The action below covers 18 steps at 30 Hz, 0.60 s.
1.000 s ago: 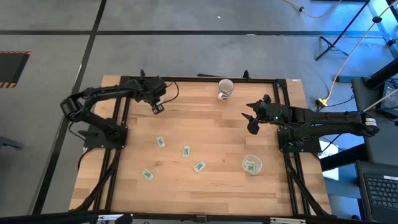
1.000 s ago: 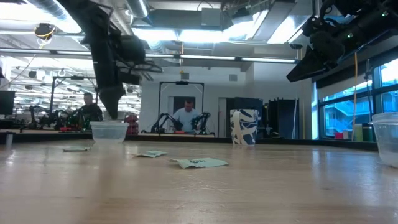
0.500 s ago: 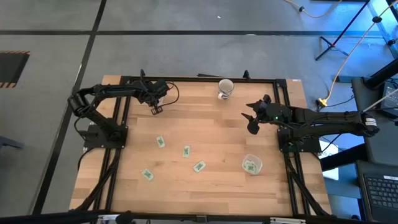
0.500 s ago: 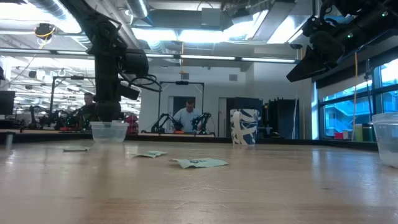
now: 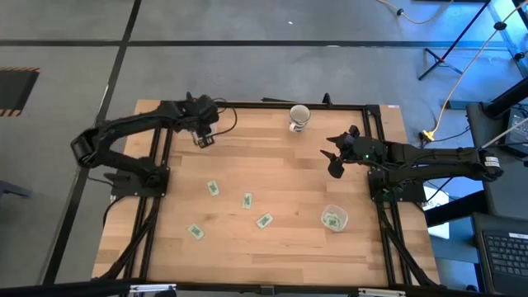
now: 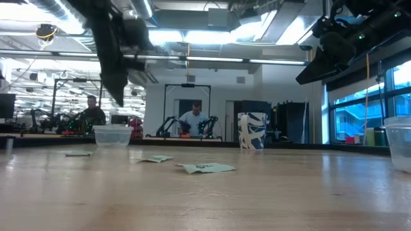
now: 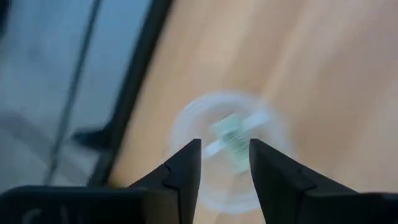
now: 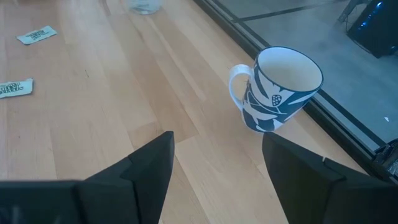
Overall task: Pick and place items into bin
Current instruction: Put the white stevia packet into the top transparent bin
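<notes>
Pincer on my left arm hangs open near the table's far-left corner; packets lie flat, so I might skid over them.

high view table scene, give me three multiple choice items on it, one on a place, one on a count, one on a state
1. Where is the mug?
A. at the table's far edge, between the two arms
B. beside the clear cup
C. in the left gripper

2. How many green packets lie loose on the wood, outside the clear cup?
A. one
B. four
C. nine

3. How is the right gripper?
A. shut on a packet
B. open and empty
C. gripping the mug

Answers:
1. A, it stands upright by the far frame rail.
2. B, four lie spread across the near middle of the table, for example one.
3. B, the right wrist view shows its fingers apart with nothing between them.
</notes>
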Each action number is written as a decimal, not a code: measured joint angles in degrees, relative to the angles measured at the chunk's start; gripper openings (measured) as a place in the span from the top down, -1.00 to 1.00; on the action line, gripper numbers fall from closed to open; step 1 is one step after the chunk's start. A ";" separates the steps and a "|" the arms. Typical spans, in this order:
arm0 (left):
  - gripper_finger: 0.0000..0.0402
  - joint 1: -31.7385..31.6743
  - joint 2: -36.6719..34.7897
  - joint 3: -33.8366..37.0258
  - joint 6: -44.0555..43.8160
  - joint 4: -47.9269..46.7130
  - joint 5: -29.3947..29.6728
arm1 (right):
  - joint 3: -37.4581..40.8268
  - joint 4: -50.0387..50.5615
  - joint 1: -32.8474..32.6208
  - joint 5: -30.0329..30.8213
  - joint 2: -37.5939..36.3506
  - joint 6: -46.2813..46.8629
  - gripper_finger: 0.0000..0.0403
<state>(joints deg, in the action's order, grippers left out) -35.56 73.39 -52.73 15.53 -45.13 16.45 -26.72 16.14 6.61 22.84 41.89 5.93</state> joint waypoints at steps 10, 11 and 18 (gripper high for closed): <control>0.08 12.45 -6.09 -0.07 1.18 0.45 -28.07 | 0.00 0.00 0.02 0.01 -0.02 0.00 -0.23; 0.05 14.36 -5.78 -0.06 1.96 0.13 -27.85 | 0.00 0.00 0.00 0.01 -0.02 0.02 -0.23; 0.02 27.37 -2.43 -0.05 13.57 -0.11 -21.15 | 0.00 -0.02 0.01 0.01 -0.02 0.03 -0.23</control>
<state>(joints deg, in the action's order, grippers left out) -8.18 70.96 -52.78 29.10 -45.23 -4.70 -26.72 16.13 6.62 22.85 41.87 5.97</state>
